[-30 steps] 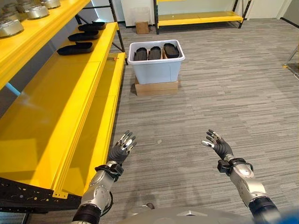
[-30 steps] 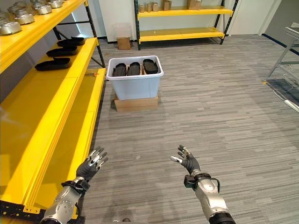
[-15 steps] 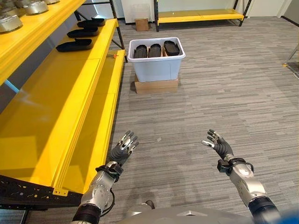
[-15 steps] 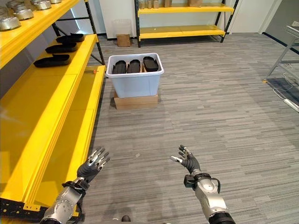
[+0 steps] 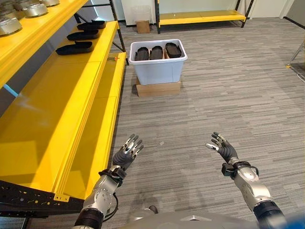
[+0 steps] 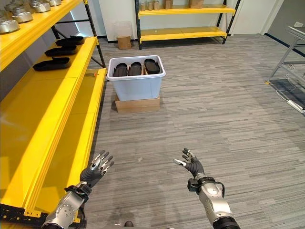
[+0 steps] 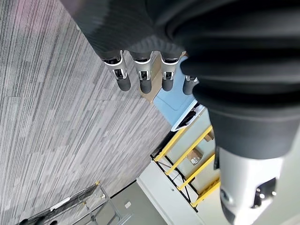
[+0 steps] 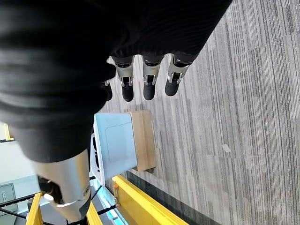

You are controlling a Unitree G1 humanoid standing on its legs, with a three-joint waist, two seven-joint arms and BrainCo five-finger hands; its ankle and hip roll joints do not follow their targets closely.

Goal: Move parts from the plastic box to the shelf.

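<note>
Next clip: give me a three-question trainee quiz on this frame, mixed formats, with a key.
1. True or false: the left hand is holding a black part.
2. How many black parts lie in the plastic box?
3. The plastic box rests on: A) the yellow shelf B) a flat cardboard box C) bare floor.

Key:
1. False; both it and the right hand are open and empty over the floor.
2. Three, side by side.
3. B. Three more black parts already lie on the shelf.

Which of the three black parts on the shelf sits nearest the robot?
The front black part on the yellow shelf; the other two lie behind it, toward the far end.
</note>
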